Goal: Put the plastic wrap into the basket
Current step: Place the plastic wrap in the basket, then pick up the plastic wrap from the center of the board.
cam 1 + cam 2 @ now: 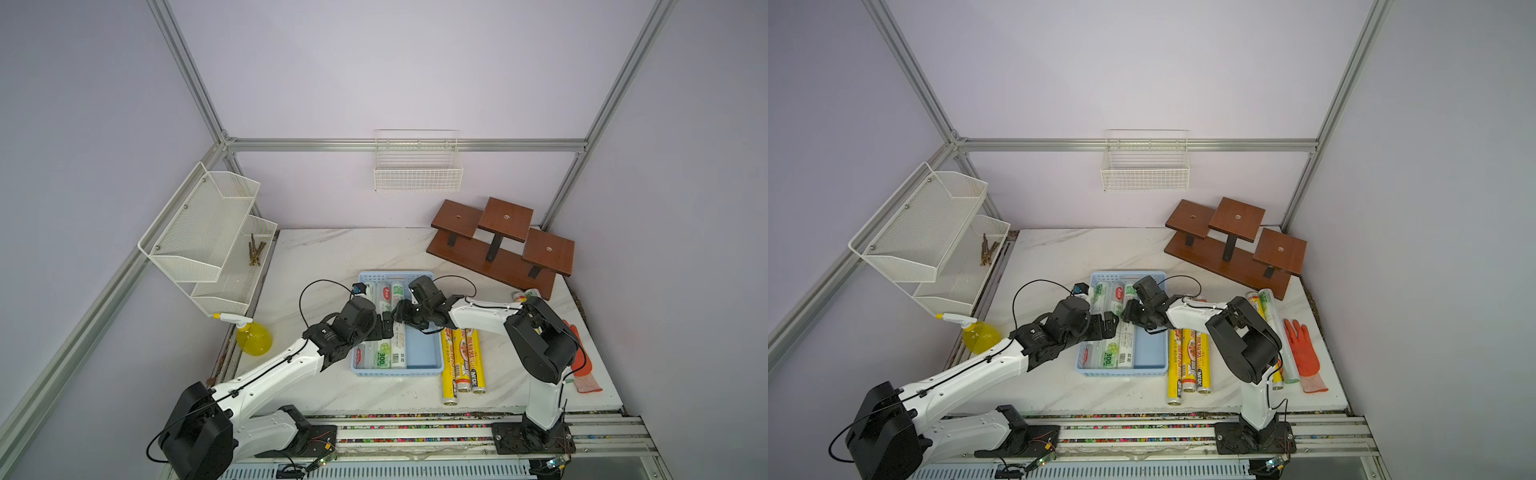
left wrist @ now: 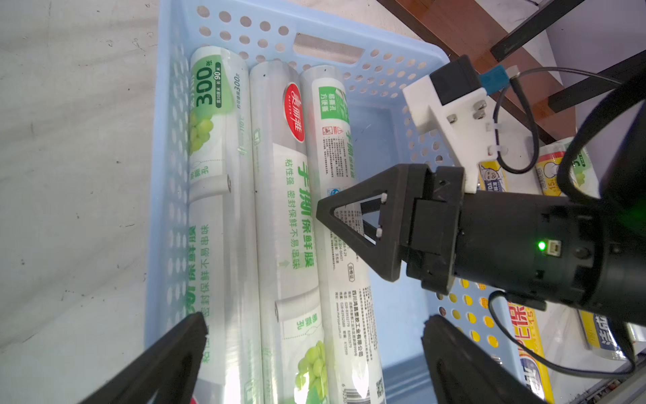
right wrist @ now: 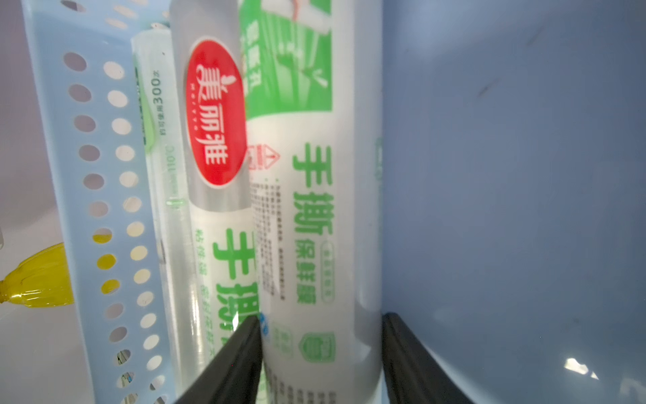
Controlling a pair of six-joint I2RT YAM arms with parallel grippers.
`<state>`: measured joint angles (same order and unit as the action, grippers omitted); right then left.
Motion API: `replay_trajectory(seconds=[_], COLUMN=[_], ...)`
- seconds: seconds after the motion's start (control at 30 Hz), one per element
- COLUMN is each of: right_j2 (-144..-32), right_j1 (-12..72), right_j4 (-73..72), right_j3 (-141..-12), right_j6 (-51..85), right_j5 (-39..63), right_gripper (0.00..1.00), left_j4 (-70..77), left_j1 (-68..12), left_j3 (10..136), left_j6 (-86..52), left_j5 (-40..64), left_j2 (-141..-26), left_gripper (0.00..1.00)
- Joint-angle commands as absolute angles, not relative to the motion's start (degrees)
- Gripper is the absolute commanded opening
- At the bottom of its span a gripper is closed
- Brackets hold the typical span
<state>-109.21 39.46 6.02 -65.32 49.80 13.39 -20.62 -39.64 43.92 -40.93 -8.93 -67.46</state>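
On the white marble table (image 1: 316,257), three translucent white, green-printed plastic wrap rolls (image 2: 283,210) lie in the light-blue perforated plastic basket (image 1: 424,349). The left tool (image 2: 316,314) gapes above them. The right wrist view, unlike the top views, shows the right tool (image 3: 321,316) straddling one; clamped or released, I cannot tell. Right of the basket three yellow rolls (image 1: 463,365) lie outside, the right arm half-hiding two more rolls (image 1: 1265,307).

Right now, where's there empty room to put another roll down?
In the basket, a bare floor strip runs between the white rolls and the wall beside the yellow rolls. The table is bare behind the basket too. Crowded: the left gripper and right gripper hang close together over the basket's middle.
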Motion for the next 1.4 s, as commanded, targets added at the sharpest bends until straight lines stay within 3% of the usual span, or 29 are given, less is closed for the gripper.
replay_trajectory(seconds=[0.0, 0.43, 0.53, 0.63, 0.67, 0.8, 0.97, 1.13, 1.37], right_j2=[-106.6, -91.32, -82.09, -73.41, -70.46, -62.17, -59.33, -59.84, -64.69], right_j1=[38.77, 33.35, 31.38, 30.19, 29.56, 22.86, 8.6, -8.44, -23.55], right_j4=[4.26, 6.39, 10.73, 14.81, 15.37, 17.05, 19.61, 19.39, 18.58], right_j3=[-65.06, -59.13, -57.11, -53.68, -52.0, -45.67, -40.48, -37.4, -37.06], right_j6=[48.78, 45.13, 42.23, 39.75, 38.17, 35.54, 33.53, 33.37, 31.83], right_j5=[14.0, 12.25, 3.7, -11.69, -16.19, -24.38, -20.9, -9.33, -3.19], right_gripper=[0.57, 0.62, 0.64, 0.65, 0.7, 0.74, 0.72, 0.69, 0.68], left_j4=[-19.22, -9.48, -6.19, -3.91, -3.62, -3.34, -3.49, -7.34, -9.11], left_j1=[-39.29, -39.45, -40.64, -43.46, -44.58, -49.01, -53.41, -56.54, -58.87], left_j3=[46.62, 46.72, 48.43, 51.89, 53.48, 60.88, 70.4, 78.69, 85.01], left_j6=[-41.22, -41.7, -41.96, -41.93, -41.68, -40.79, -39.99, -38.57, -37.72], left_j5=[-8.13, 2.73, 4.93, 5.88, 6.02, 6.96, 9.16, 8.73, 10.73], left_j2=[-67.35, -66.89, -69.01, -73.53, -75.53, -85.13, -95.32, -102.44, -108.4], left_gripper=[1.0, 1.0, 1.0, 1.0, 1.0, 1.0, 1.0, 1.0, 1.0])
